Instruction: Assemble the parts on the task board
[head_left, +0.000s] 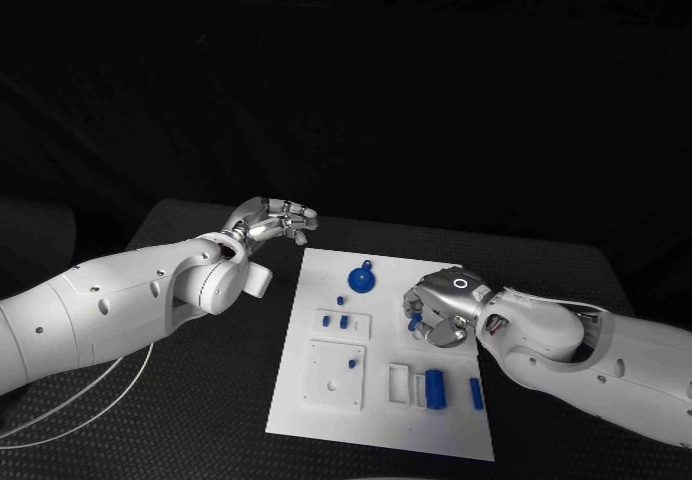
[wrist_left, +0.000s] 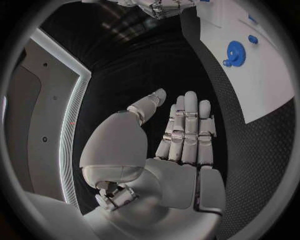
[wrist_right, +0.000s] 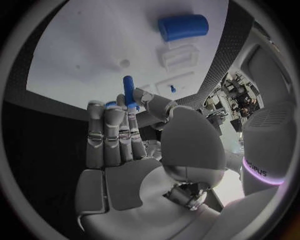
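Right now a small blue peg (wrist_right: 129, 90) is pinched between the thumb and a finger of the right hand (head_left: 444, 310), above the white task board (head_left: 378, 430). The peg's long side points away from the palm, toward the board. A fat blue cylinder (head_left: 434, 386) lies flat near the board's front edge, beside a thin blue pin (head_left: 476, 393). A round blue wheel (head_left: 362, 279) lies near the far edge. The left hand (head_left: 271, 222) holds nothing, fingers straight, off the board's far left corner over bare black table (head_left: 202, 400).

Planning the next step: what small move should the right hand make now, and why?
Probably carry the right hand left and toward the front, to bring the blue peg pinched in its fingers over the square plate; the peg is still held above the white board.
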